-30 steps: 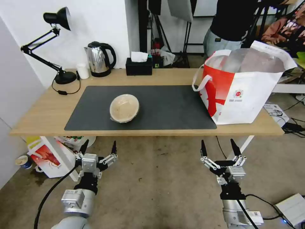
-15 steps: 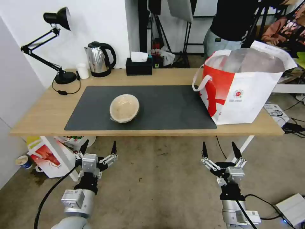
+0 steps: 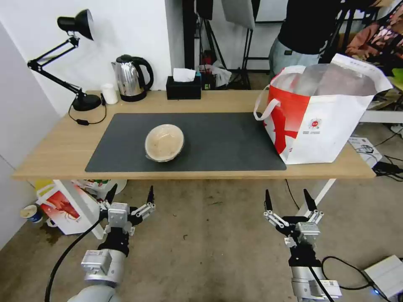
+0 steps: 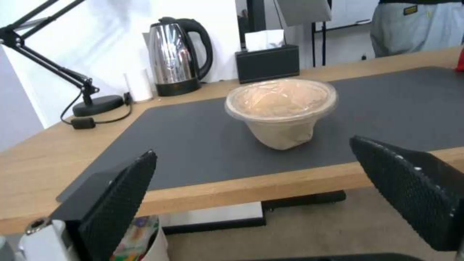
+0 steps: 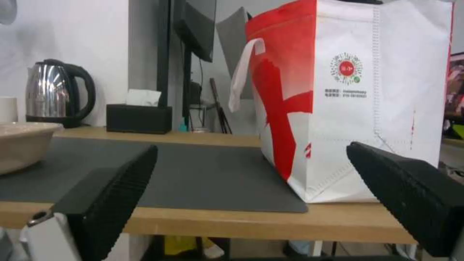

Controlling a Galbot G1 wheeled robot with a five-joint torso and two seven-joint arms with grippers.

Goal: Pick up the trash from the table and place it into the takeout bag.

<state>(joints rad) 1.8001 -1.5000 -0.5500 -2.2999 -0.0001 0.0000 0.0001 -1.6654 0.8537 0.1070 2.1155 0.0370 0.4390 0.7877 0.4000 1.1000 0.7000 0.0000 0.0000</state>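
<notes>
Left end effector (image 3: 130,195) in front of the worktop (image 3: 54,147), a little above its near edge, fingers spread apart, nothing held. Right end effector (image 3: 288,199) same height on the other side, also a little above the near edge, fingers wide apart, empty. Ahead of the left end effector, slightly toward the right one: tan paper bowl (image 3: 164,142) upright on the dark grey mat (image 3: 226,142), near the mat's front edge; left wrist view shows clear film over its rim (image 4: 282,108). Right wrist view has the same bowl (image 5: 21,145) off to the side toward the left arm, well apart from that end effector. Straight ahead of the right end effector: takeout bag (image 3: 323,113), white and red, foil lined, standing open on the worktop's right end, its near corner on the mat's edge, white loop handle hanging on the side facing the bowl; round red logo faces the right wrist camera (image 5: 346,68). Bowl and bag well apart, bare mat between them. Beyond the bowl, along the worktop's back edge: black tissue box (image 3: 183,86), steel kettle (image 3: 132,77), small white cup (image 3: 110,93), black desk lamp (image 3: 71,58) at the far left. On the floor just left of the left end effector: smaller red-and-white crayfish-print bag (image 3: 63,207).
</notes>
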